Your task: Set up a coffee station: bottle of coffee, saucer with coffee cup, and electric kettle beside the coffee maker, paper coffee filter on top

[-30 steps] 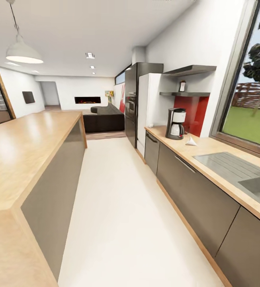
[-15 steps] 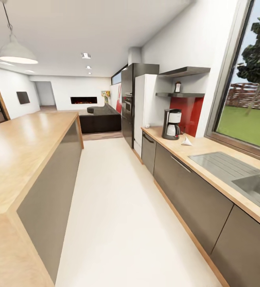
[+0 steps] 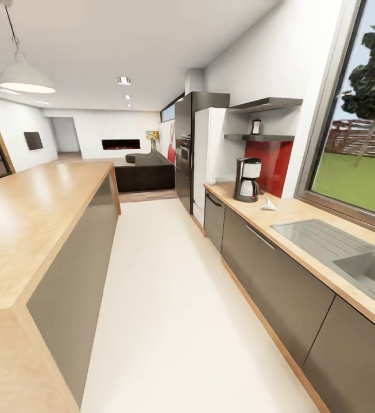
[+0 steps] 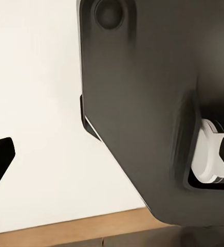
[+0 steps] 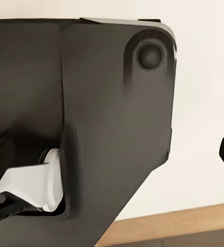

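So far little of the coffee station looks set up. The coffee maker [image 3: 247, 179] stands at the far end of the tabletop [image 3: 302, 225] on the right, where it should stay. The paper coffee filter [image 3: 269, 204] lies on the wood just to the near right of the machine, not on top of it. The bottle of coffee [image 3: 256, 126] sits on the kitchen shelf [image 3: 259, 137] above and beyond the machine, against the white wall. Saucer, cup and kettle cannot be made out from here. The steel sink [image 3: 371, 269] is nearer along the same worktop, and the wooden island [image 3: 32, 223] runs along the left. Both wrist cameras face dark robot bodywork and pale floor; whether either arm's fingers are apart or together I cannot tell. By my reading, every placement apart from the machine remains.
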Available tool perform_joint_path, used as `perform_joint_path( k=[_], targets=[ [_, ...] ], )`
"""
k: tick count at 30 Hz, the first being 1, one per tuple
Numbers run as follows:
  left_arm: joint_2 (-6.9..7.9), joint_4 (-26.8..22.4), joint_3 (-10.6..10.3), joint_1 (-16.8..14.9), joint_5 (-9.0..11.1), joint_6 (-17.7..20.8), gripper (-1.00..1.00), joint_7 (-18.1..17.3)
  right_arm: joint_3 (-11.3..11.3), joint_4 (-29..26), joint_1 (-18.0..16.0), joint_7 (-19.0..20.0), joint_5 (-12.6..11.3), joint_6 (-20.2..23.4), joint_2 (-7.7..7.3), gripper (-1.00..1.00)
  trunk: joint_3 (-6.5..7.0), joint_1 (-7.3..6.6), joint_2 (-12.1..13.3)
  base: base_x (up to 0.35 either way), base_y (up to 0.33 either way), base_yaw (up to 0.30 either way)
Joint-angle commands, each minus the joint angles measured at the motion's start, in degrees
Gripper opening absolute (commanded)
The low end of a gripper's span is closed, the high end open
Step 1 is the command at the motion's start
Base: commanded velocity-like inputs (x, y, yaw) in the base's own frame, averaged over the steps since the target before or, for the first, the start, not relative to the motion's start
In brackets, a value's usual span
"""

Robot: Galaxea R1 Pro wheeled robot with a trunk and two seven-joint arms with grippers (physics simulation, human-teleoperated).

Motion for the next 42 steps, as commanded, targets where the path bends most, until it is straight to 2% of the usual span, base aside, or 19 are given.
perform_joint_path(
  k=[1, 14, 30, 35, 42],
  targets=[
    [-0.01, -0.1, 0.0, 0.0, 0.0, 0.0, 1.0, 0.1, 0.0, 0.0, 0.0, 0.0, 0.0, -0.2, 0.01, 1.0, 0.1, -0.2, 0.3, 0.0, 0.0, 0.0],
    [-0.01, -0.1, 0.1, 0.0, 0.0, 0.0, 1.0, 0.1, -0.1, 0.0, 0.0, 0.0, 0.0, -0.1, 0.01, 1.0, 2.43, -3.06, 5.5, 0.0, 0.0, 0.0],
    [-0.01, -0.1, 0.2, 0.0, 0.0, 0.0, 1.0, 0.1, -0.1, 0.0, 0.0, 0.0, 0.0, -0.1, -0.02, 1.0, 2.43, -3.06, 5.5, 0.0, 0.0, 0.0],
    [-0.01, -0.1, -0.6, 0.0, -0.7, -0.2, 1.0, -0.3, -0.1, 0.0, 0.0, 0.0, 0.0, -0.1, 0.02, 1.0, 2.43, -3.06, 5.5, 0.0, 0.0, 0.0],
    [0.28, -0.1, -0.7, 0.0, -0.9, -0.3, 1.0, -0.2, 0.0, 0.0, 0.0, 0.0, 0.0, -0.1, 0.02, 1.0, 2.43, -3.06, 5.5, 0.11, 0.0, 0.0]
  ],
)
